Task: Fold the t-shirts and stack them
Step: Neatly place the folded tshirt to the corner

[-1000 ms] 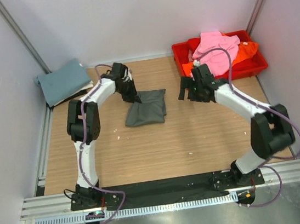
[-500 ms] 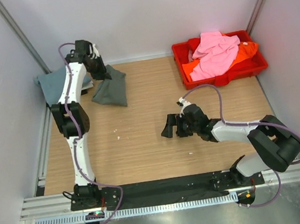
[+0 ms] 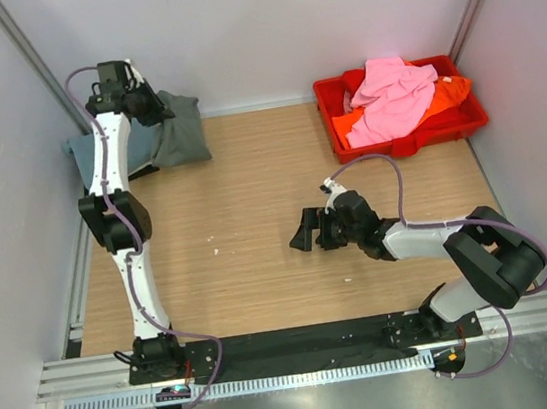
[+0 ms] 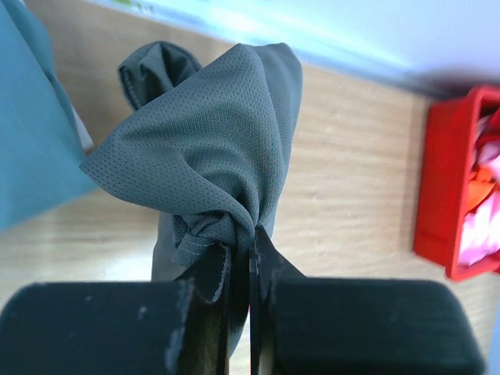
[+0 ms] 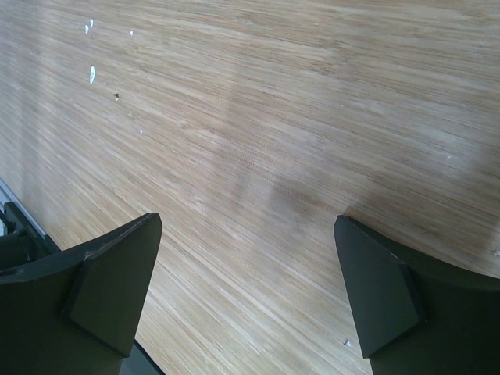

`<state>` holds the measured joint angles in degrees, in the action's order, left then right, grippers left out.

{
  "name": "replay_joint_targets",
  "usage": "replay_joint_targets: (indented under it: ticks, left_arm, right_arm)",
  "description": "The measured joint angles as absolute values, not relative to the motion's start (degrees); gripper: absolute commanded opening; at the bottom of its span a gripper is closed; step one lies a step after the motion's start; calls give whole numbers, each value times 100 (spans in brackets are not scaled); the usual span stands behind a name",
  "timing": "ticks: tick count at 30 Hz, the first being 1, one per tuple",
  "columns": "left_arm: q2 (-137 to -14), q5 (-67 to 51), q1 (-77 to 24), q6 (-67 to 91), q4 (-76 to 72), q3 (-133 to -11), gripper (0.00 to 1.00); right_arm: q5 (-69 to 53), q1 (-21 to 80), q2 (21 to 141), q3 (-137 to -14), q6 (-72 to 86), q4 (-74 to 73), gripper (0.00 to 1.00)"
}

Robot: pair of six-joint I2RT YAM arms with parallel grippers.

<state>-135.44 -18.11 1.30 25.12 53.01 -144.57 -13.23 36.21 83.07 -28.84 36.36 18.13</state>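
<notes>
Grey t-shirt (image 3: pixel 182 136), where's it now?
— Bunched in the left gripper (image 4: pixel 251 254), pinched tight, hanging just beside the teal shirt (image 4: pixel 31 148) at the far-left corner. Lay it flat and square on top before releasing. Right gripper (image 5: pixel 246 289) gapes empty over the surface (image 5: pixel 273 117).

A dark grey t-shirt (image 4: pixel 211 148) of soft cloth shows a fine dotted mesh pattern. The folded dusty teal shirt (image 4: pixel 31 133) is plain. The flat wooden table (image 4: pixel 351 180) is pale tan with fine straight grain. The rectangular red plastic tray (image 3: pixel 445 131) is bright red. The crumpled pink shirt (image 3: pixel 391 98) and crumpled orange shirt (image 3: pixel 452 90) are plain. The jointed arms (image 3: pixel 414 238) are white with black joints and thin purple cables (image 3: pixel 391 174). The left gripper (image 4: pixel 241 248) and right gripper (image 5: pixel 246 234) are matte black.
</notes>
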Motion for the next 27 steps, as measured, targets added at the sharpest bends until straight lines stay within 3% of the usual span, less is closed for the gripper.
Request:
replay_joint_targets:
  ticks: [15, 27]
  left_arm:
    - [-13548, -1905, 650, 3225, 3695, -14827, 0]
    - [-13548, -1925, 1140, 3234, 3555, -14822, 0]
  right_arm:
    - [-1339, 3621, 8298, -2805, 3638, 1966, 100]
    - [-1347, 3621, 8298, -2801, 3636, 1977, 100]
